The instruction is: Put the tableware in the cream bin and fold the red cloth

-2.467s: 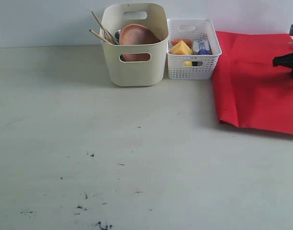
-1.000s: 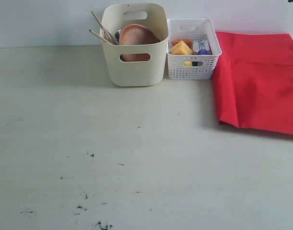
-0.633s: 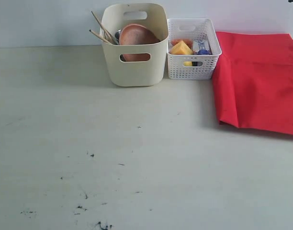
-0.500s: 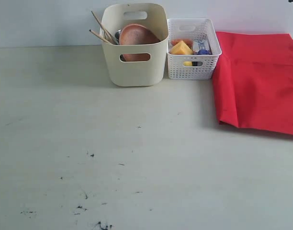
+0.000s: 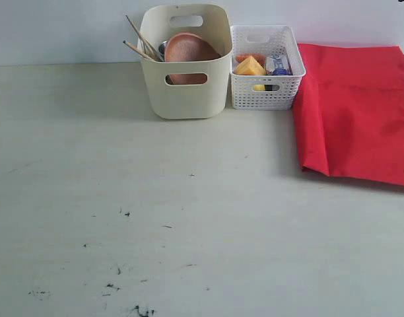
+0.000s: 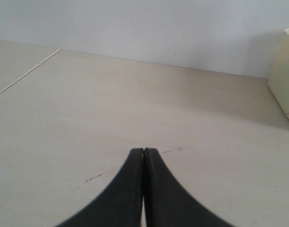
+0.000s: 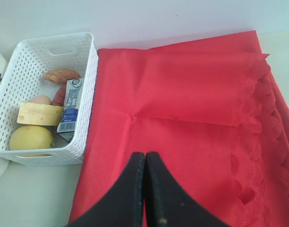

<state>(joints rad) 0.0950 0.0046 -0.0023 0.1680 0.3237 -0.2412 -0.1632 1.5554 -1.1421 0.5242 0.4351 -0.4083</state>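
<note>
Red cloth (image 7: 182, 94) folded over, scalloped edge showing, left gripper (image 6: 143, 151) and right gripper (image 7: 145, 154) closed, empty

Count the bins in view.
2: cream bin at the back; white basket between it and the red cloth. None seems hidden.

You have a white lattice basket (image 5: 265, 99) on the pale table (image 5: 189, 218). Inside it lie a yellow cheese piece (image 7: 39, 113), a lemon (image 7: 31, 138), a brown lumpy food item (image 7: 61, 75) and a small milk carton (image 7: 71, 104) against one wall. Well apart from the basket, dark scuff marks (image 5: 116, 285) speckle the tabletop.
</note>
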